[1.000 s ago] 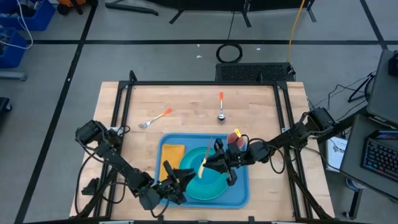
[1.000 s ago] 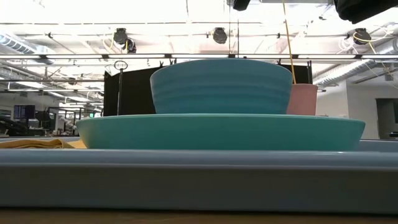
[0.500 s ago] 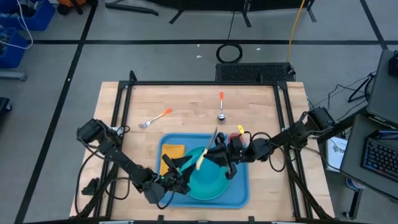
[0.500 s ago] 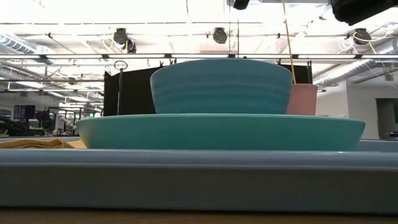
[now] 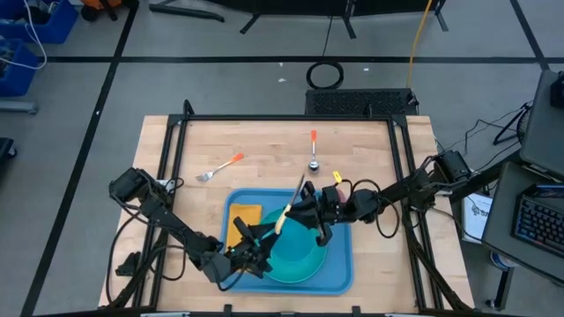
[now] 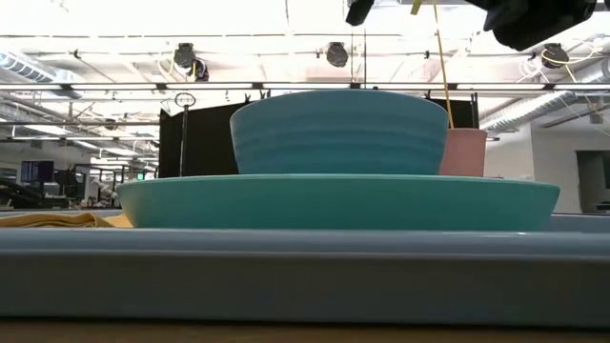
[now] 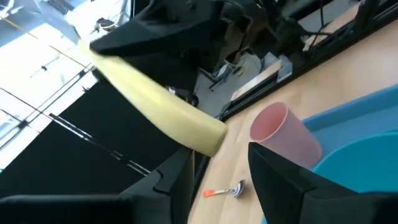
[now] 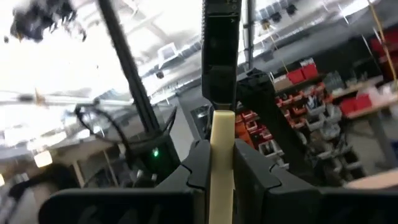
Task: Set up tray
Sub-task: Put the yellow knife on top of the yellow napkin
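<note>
Our right gripper (image 5: 298, 211) clamps a yellow-handled utensil (image 5: 285, 217) over the tray (image 5: 339, 280).
Our left gripper (image 5: 256, 242), fingers apart, sits at its eight o'clock.

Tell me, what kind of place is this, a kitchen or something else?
Probably a robotics lab or workshop, not a kitchen. The wooden table stands inside a black frame on a taped concrete floor, cables lie behind it, a keyboard sits to one side, and shelves of red bins line the room.
</note>
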Motion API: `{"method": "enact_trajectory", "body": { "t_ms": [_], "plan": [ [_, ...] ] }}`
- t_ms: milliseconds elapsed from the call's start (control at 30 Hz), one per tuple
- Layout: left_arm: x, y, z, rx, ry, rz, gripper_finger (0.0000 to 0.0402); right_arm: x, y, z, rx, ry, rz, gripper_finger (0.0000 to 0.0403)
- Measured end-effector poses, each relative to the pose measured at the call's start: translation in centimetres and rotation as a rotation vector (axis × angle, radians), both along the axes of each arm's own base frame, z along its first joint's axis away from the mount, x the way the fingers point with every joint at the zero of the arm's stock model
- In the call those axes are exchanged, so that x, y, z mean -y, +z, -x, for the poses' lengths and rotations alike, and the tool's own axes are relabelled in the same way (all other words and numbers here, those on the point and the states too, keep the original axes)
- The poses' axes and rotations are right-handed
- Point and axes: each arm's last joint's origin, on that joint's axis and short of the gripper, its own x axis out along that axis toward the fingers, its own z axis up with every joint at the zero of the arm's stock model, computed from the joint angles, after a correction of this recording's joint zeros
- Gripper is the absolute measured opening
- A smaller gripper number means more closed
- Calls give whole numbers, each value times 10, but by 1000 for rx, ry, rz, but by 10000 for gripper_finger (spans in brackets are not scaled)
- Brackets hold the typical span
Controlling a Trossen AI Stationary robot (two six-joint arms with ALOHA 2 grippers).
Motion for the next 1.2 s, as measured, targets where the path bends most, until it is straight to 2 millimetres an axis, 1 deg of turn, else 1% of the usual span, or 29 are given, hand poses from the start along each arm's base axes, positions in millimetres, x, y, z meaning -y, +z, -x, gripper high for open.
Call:
{"method": "enact_trajectory", "body": {
  "t_ms": [67, 167, 267, 333, 433, 567, 667, 767, 833, 867, 933, 1000, 1200],
  "plan": [
    [2, 0, 1, 26, -25, 37, 153, -5, -1, 1, -8, -10, 99, 32],
    [5, 1, 2, 90, -55, 130, 159, -12, -3, 2, 17, 47, 248, 32],
    [10, 1, 6, 146, -70, 218, 163, -16, -2, 4, 48, 118, 317, 32],
    [15, 1, 8, 159, -129, 254, 162, -18, -3, 4, 58, 178, 351, 32],
    [22, 2, 13, 185, -174, 305, 157, -19, -5, 4, 42, 239, 355, 32],
    [25, 1, 15, 214, -204, 367, 157, -21, -7, 3, 42, 282, 410, 32],
    [29, -4, 16, 198, -253, 430, 157, -22, -8, 4, 39, 337, 414, 32],
    [31, -9, 16, 133, -377, 517, 157, -24, -11, 5, 18, 431, 408, 32],
    [31, -3, 17, 86, -501, 592, 157, -25, -12, 5, -2, 456, 402, 32],
    [30, -1, 17, 81, -533, 632, 156, -26, -13, 5, -12, 466, 401, 32],
    [28, 2, 17, 101, -523, 713, 156, -26, -14, 5, -20, 487, 404, 32],
    [24, 2, 18, 91, -494, 756, 157, -26, -14, 5, -18, 491, 404, 32],
    [18, -5, 14, 34, -504, 880, 157, -28, -14, 7, -7, 552, 412, 32]
  ]
}}
